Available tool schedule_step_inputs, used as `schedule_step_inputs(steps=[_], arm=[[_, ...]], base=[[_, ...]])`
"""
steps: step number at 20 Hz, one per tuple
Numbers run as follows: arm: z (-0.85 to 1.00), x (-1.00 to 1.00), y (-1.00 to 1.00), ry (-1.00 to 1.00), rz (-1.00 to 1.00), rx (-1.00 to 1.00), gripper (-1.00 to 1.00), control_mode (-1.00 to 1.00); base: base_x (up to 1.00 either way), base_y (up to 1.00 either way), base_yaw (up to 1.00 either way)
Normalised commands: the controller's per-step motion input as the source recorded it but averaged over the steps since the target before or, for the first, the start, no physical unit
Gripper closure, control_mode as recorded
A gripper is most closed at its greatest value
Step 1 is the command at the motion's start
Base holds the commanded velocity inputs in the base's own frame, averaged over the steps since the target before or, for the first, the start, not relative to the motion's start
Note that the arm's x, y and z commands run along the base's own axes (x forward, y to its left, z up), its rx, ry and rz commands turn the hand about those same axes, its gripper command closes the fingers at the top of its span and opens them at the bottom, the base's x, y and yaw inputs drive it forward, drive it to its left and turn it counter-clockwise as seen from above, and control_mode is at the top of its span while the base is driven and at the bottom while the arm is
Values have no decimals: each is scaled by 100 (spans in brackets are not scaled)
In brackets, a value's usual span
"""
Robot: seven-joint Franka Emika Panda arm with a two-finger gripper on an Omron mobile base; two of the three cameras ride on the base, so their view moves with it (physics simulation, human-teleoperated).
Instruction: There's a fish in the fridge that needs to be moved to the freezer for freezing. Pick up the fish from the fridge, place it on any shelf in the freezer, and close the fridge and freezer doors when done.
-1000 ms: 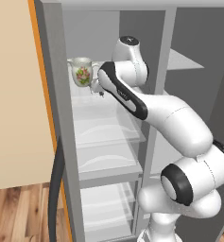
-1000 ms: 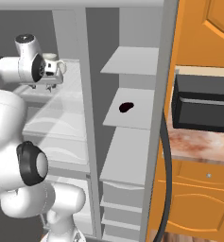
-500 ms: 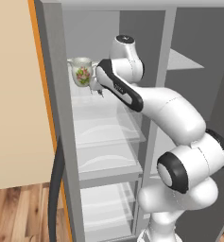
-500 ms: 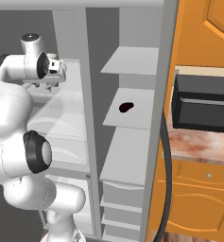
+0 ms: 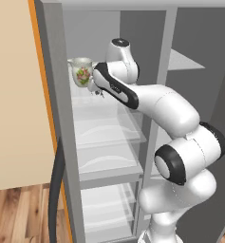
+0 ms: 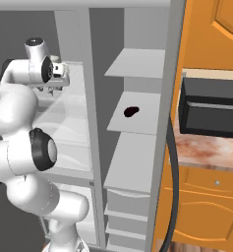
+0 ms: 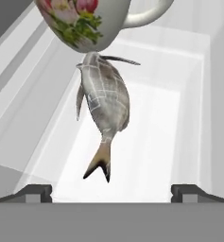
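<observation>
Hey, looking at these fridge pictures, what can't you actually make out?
- Hand view: the fish has its head hidden behind the mug, and the mug's rim is cut off by the top edge.
- Right base view: a dark lump on a freezer shelf is too small to identify.
- Left base view: the arm hides the space right of the mug.

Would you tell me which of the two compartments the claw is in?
The fridge, the wider one with clear glass shelves; the freezer has solid grey ones.
</observation>
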Motion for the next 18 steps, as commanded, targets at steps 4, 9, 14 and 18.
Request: schedule_step_inputs(steps=[4,9,14,18], arm=[[-16,37,3,0,0,0,-100,-100],[-15,29,3,0,0,0,-100,-100],[-15,31,8,0,0,0,-100,-100],[-11,31,8,0,0,0,-100,-100]], base=[[0,0,0],[0,0,0],[0,0,0],[0,0,0]])
